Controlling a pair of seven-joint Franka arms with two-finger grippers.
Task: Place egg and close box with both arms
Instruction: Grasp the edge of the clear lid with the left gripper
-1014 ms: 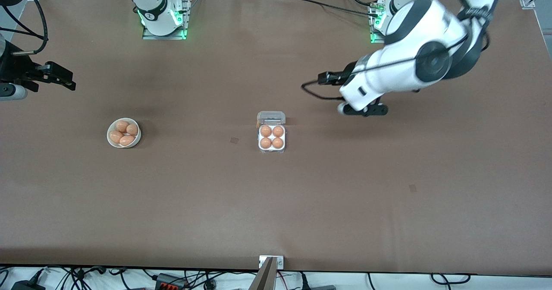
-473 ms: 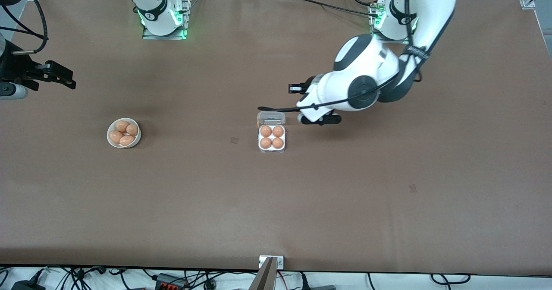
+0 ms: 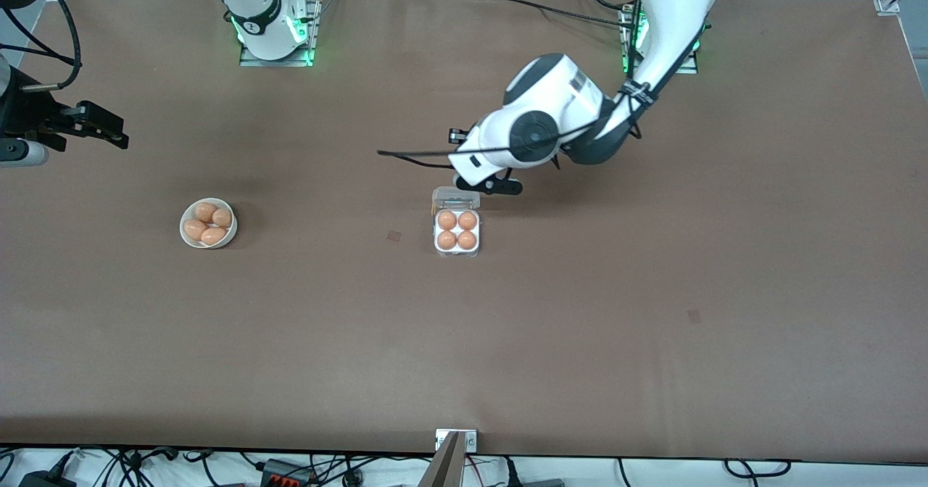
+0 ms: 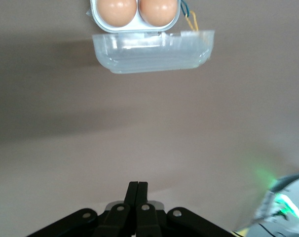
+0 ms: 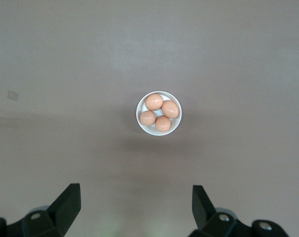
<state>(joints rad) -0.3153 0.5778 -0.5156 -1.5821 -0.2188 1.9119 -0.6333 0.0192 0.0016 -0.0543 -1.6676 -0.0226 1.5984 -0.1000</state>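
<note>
The box (image 3: 457, 244) sits mid-table, its whitish tray filled with an orange-brown egg (image 3: 447, 219) in every cell. Its clear lid (image 3: 456, 197) lies open, hinged back toward the robots' bases; the lid also shows in the left wrist view (image 4: 152, 51), with two eggs at the frame's edge (image 4: 116, 10). My left gripper (image 3: 499, 185) (image 4: 138, 185) is shut and empty, over bare table beside the open lid. My right gripper (image 3: 90, 127) (image 5: 134, 193) is open and empty, held high at the right arm's end of the table, and waits.
A round white bowl (image 3: 185, 237) holding several identical eggs stands toward the right arm's end of the table; it also shows in the right wrist view (image 5: 139, 106), far below the open fingers. Small dark marks lie on the brown table (image 3: 394, 235).
My left arm has swung from the left arm's end of the table toward the box and now hangs beside the open lid. The right arm, box and bowl have not moved.
</note>
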